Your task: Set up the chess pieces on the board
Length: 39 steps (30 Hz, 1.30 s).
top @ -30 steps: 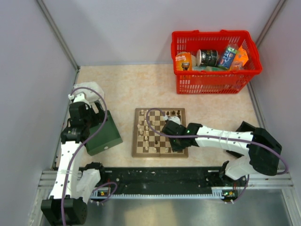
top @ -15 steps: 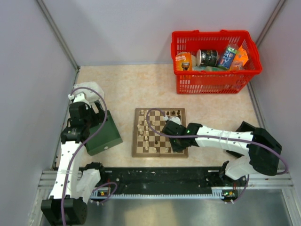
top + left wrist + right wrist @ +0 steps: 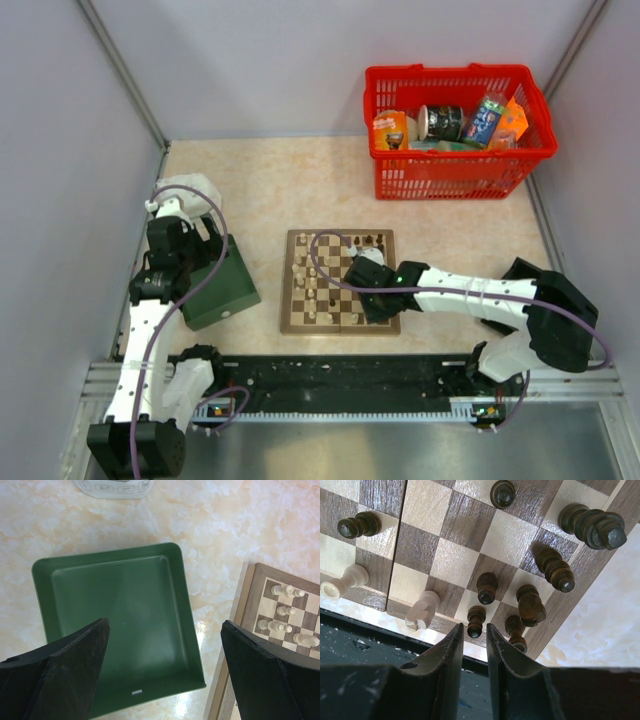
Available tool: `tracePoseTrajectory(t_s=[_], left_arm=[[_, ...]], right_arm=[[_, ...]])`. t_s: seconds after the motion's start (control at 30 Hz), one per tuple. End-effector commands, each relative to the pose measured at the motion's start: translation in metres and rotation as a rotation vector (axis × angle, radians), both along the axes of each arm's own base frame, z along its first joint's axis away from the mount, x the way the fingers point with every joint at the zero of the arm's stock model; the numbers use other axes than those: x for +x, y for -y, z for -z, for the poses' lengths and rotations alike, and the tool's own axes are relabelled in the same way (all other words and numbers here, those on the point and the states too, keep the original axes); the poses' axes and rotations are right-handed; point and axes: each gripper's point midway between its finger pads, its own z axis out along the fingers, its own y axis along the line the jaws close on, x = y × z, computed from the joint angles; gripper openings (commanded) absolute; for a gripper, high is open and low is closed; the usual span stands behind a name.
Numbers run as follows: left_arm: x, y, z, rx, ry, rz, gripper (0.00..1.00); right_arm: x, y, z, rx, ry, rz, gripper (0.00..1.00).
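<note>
- The right gripper (image 3: 474,628) hung low over the near right corner of the board (image 3: 462,527). Its jaws stood a narrow slot apart around a dark pawn (image 3: 475,621), and we could not tell whether they gripped it or stood just clear.
- We judged a tipped pawn the main risk: a lift with one finger dragging on its head, or any sideways drift, would topple it.
- Crowding made this worse. A second dark pawn (image 3: 486,587), what looked like a dark knight (image 3: 530,605) and a third dark piece (image 3: 515,632) stood just beside it, so one fall could knock the others.
- The pawn's square lay against the board's border, with the black rail (image 3: 360,635) beyond, so a knocked piece could roll off.
- Open room lay straight up, and over the bare table (image 3: 250,190) behind the board.
- The left gripper (image 3: 164,625) was spread wide above the green box (image 3: 125,600), well apart from the pieces.
</note>
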Motion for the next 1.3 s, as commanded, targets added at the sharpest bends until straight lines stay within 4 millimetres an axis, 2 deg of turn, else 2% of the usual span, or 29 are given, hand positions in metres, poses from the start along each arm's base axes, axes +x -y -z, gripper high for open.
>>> tracePoseTrajectory(t_s=[0.0,0.3,0.4,0.53,0.8,0.97,1.27], left_arm=[[0.004,0.001,-0.008,-0.006,0.032,0.002,0.99],[0.004,0.001,-0.009,-0.004,0.035,0.002,0.99],[0.005,0.002,-0.009,-0.007,0.037,0.005,0.99],[0.005,0.001,-0.009,-0.006,0.038,0.004,0.99],[0.004,0.001,-0.009,-0.005,0.04,0.005,0.99],[0.003,0.002,-0.011,-0.004,0.046,0.007,0.99],[0.003,0.002,-0.01,-0.003,0.044,0.008,0.99]], right_arm=[[0.006,-0.014,-0.015,0.045,0.046,-0.023,0.26],[0.024,-0.029,-0.069,0.132,0.157,-0.049,0.3],[0.034,-0.038,-0.08,0.14,0.193,-0.06,0.31],[0.045,-0.056,-0.077,0.131,0.207,-0.087,0.31],[0.055,-0.089,-0.054,0.127,0.175,-0.134,0.31],[0.056,-0.098,-0.042,0.121,0.157,-0.147,0.3],[0.052,-0.106,-0.037,0.154,0.132,-0.165,0.31]])
